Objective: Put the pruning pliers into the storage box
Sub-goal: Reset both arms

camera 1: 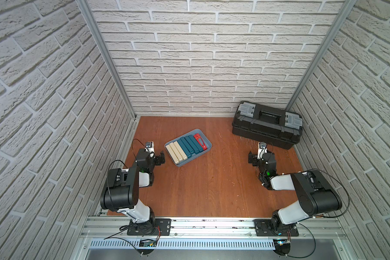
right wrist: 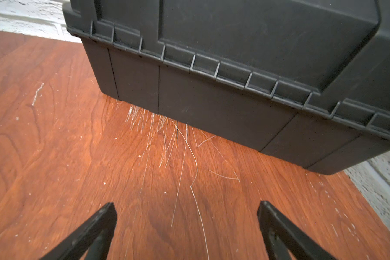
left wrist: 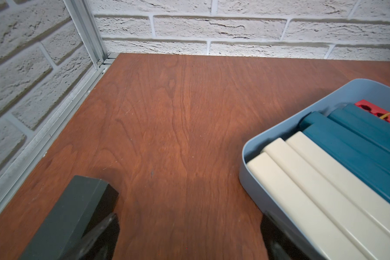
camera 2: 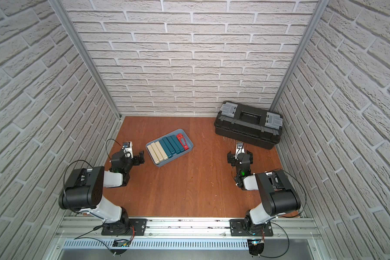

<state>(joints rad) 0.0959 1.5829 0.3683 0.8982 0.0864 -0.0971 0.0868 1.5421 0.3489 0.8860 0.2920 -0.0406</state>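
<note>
The storage box [camera 1: 196, 130] [camera 2: 180, 130] [left wrist: 242, 171] is a shallow light blue tray left of the table's middle. The long pieces lie in it side by side: three beige [camera 1: 177, 152] [camera 2: 158, 153] [left wrist: 313, 191], several teal [camera 1: 191, 145] [camera 2: 171, 146] [left wrist: 358, 146], and a red slotted one [camera 1: 199, 141] [camera 2: 182, 141] [left wrist: 374, 110] at the far end. My left gripper [camera 1: 154, 155] [camera 2: 135, 156] [left wrist: 189, 238] stands open just left of the box, over bare wood. Far to the right, my right gripper [camera 1: 258, 157] [camera 2: 239, 157] [right wrist: 187, 225] is open too, with only scratched wood between its fingers.
A big black toolbox [camera 1: 267, 125] [camera 2: 249, 122] [right wrist: 234, 67] with grey latches stands shut at the back right, right in front of my right gripper. In the left wrist view a dark grey bar [left wrist: 72, 218] lies on the table beside one finger. Brick walls close three sides.
</note>
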